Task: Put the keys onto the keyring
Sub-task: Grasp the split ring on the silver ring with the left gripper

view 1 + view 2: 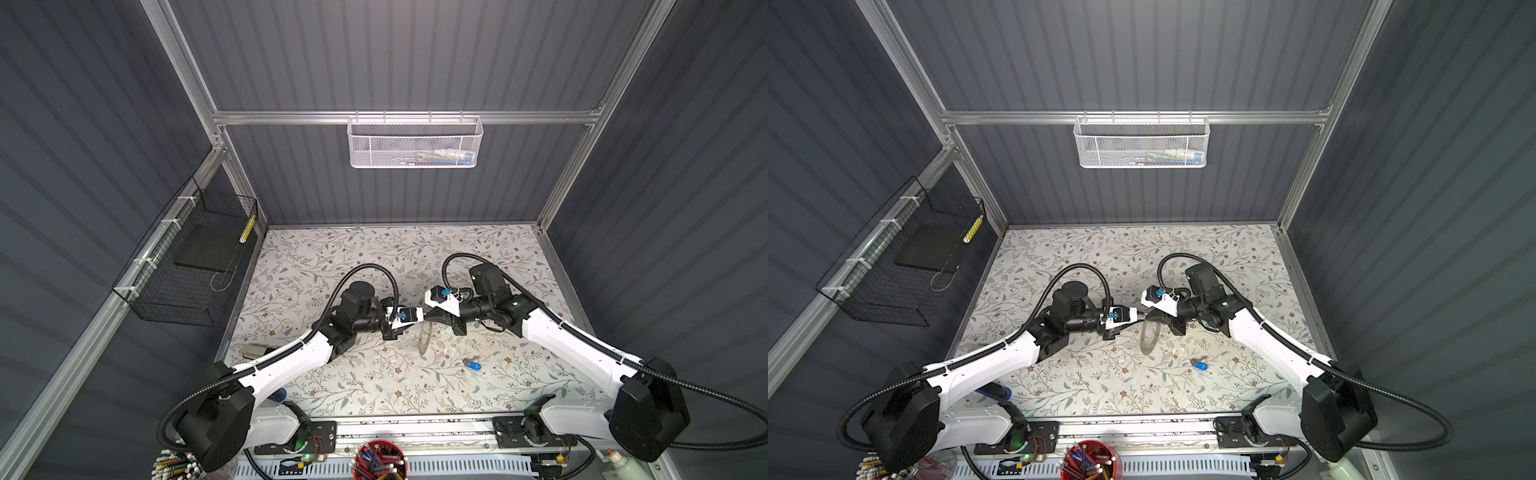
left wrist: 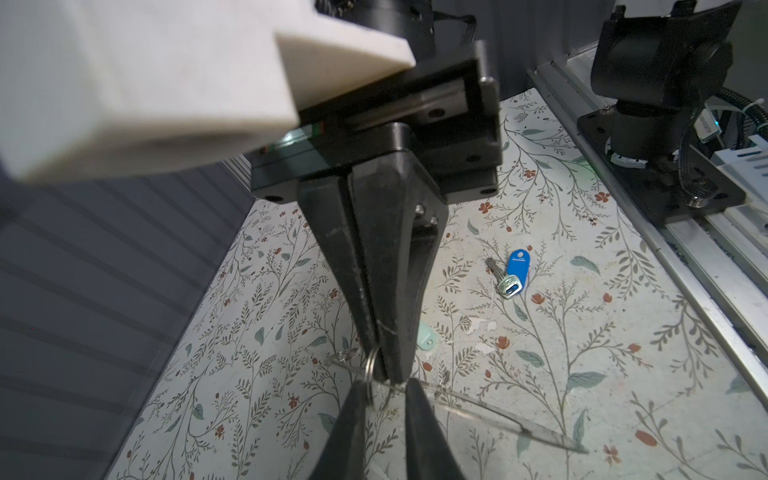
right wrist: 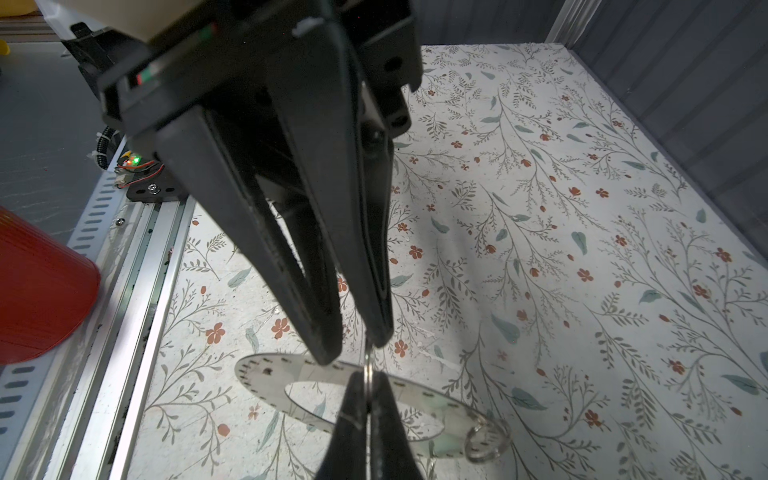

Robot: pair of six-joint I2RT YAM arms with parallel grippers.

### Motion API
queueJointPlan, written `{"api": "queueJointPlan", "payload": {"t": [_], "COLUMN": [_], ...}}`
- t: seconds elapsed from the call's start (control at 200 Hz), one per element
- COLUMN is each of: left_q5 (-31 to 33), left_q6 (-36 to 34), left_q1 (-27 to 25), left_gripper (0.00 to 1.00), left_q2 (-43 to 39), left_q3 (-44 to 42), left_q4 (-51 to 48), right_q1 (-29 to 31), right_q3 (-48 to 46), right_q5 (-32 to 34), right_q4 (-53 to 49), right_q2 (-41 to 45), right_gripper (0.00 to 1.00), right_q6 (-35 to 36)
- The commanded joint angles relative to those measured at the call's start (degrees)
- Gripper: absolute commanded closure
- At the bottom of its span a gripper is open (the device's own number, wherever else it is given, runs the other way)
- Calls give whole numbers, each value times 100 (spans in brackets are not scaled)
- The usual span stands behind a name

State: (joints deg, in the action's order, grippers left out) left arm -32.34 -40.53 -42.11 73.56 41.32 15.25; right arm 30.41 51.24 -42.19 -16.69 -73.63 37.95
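Observation:
A small metal split keyring (image 2: 374, 372) hangs above the flowered table, thin and edge-on in the right wrist view (image 3: 368, 365). My right gripper (image 3: 369, 380) is shut on it. My left gripper (image 2: 386, 384) faces it tip to tip, its jaws a narrow gap apart with the keyring standing between them. The key with the blue tag (image 2: 513, 276) lies flat on the table, seen in both top views (image 1: 472, 365) (image 1: 1199, 365). A mint-green tag (image 2: 426, 336) lies under the grippers, its key hidden.
A clear flat disc with a big round hole (image 3: 266, 374) hangs below both grippers (image 1: 424, 340). A blue-and-black object (image 1: 994, 391) sits under the left arm. A red pen cup (image 1: 380, 459) stands beyond the front rail. Baskets hang on the left wall (image 1: 187, 266) and the back wall (image 1: 415, 143).

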Motion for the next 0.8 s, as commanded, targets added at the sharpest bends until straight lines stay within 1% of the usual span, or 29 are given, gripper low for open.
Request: {"api": "queueJointPlan", "payload": {"t": [0.0,0.175,0.205,0.25,0.265,0.295,0.365,0.395,0.45,0.5,0.59,0.69,0.755,0.796], "left_q5": [-27,-45,-57,-79,-86,-96,-144,-133,-137,-149,-204,-465,-599,-662], "left_q6": [-29,115,116,154,173,230,460,642,891,1117,1520,1984,2310,2488], "left_q1": [-45,-61,-61,-61,-60,-61,-61,-60,-60,-49,-44,10,32,36], "left_gripper": [83,86,88,97,100,100,100,100,100,100,100,100,100,100], "left_q2": [96,167,177,178,176,185,184,171,117,48,-57,-69,-40,-18], "left_q3": [190,192,191,183,190,199,269,271,204,104,-72,-149,-168,-185], "left_q4": [-32,110,118,128,126,113,128,238,460,738,1165,1567,1881,2081], "right_q1": [33,52,52,52,52,50,42,42,22,-25,-159,-246,-256,-256], "right_q3": [41,78,79,85,82,79,70,70,46,-31,-308,-724,-1044,-1189], "right_q5": [-139,-167,-158,-136,-128,-130,-115,-78,57,179,316,559,825,928], "right_q4": [95,72,71,61,67,72,67,55,-5,-32,116,481,955,1157], "right_q2": [50,82,89,103,111,120,163,184,275,417,832,1389,1677,1821], "right_gripper": [100,100,100,100,99,95,90,87,77,69,62,57,55,54], "right_q6": [41,72,72,70,67,52,5,2,-17,-45,-230,-657,-1297,-1571]}}
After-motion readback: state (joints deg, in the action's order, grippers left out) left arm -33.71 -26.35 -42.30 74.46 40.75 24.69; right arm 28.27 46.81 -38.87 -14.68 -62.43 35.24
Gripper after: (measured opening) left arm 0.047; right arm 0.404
